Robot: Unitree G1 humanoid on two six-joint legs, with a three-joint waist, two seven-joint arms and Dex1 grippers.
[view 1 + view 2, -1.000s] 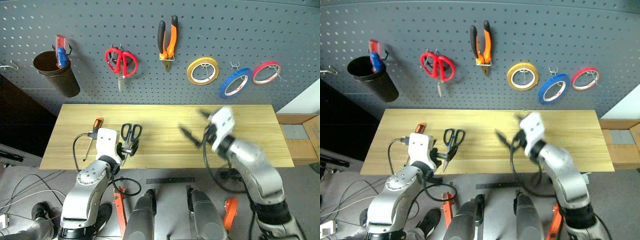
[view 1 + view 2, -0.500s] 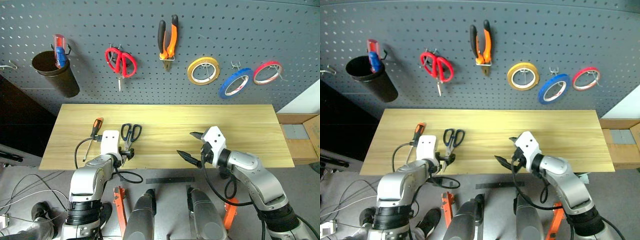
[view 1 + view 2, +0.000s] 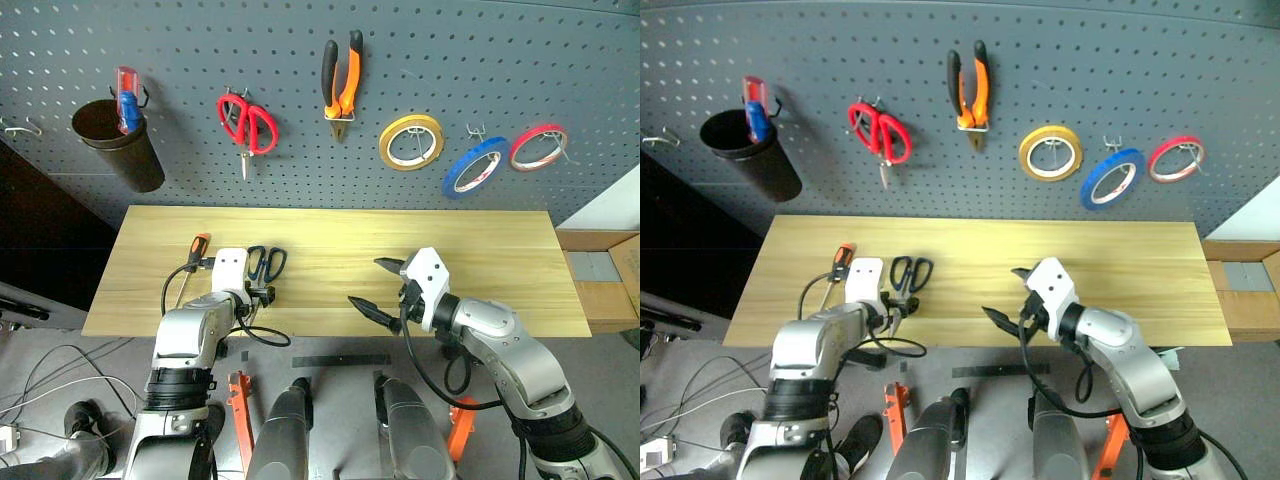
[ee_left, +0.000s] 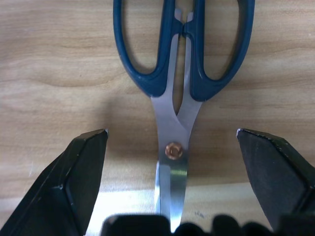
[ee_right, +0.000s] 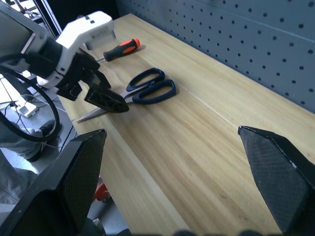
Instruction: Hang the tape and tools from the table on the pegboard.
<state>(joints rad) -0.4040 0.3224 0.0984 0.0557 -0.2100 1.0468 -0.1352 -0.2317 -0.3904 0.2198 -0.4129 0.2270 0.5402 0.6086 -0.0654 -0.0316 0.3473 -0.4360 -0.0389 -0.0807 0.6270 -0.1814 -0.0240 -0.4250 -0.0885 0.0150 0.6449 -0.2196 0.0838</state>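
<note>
Table (image 3: 500,250): blue scissors (image 3: 264,264) lie flat near the front-left corner, handles toward the pegboard (image 3: 500,60), blades toward the front edge; screwdriver (image 3: 191,258) lies just left of them, nearer the left edge. Left gripper (image 4: 172,147): fingers spread wide, straddling the scissor blades at the pivot, one finger on either side, neither touching the metal. Right gripper (image 3: 380,283): fingers apart, holding nothing, above the front edge near the middle, well apart from the scissors. Pegboard, left to right: dark cup (image 3: 120,145) holding a red-and-blue tool (image 3: 124,98); red scissors (image 3: 246,122); pliers (image 3: 338,80); yellow tape (image 3: 410,142); blue tape (image 3: 472,167), tilted on its hook; red tape (image 3: 537,147). Pliers and blue tape hang on the board; blue scissors and screwdriver lie on the table.
</note>
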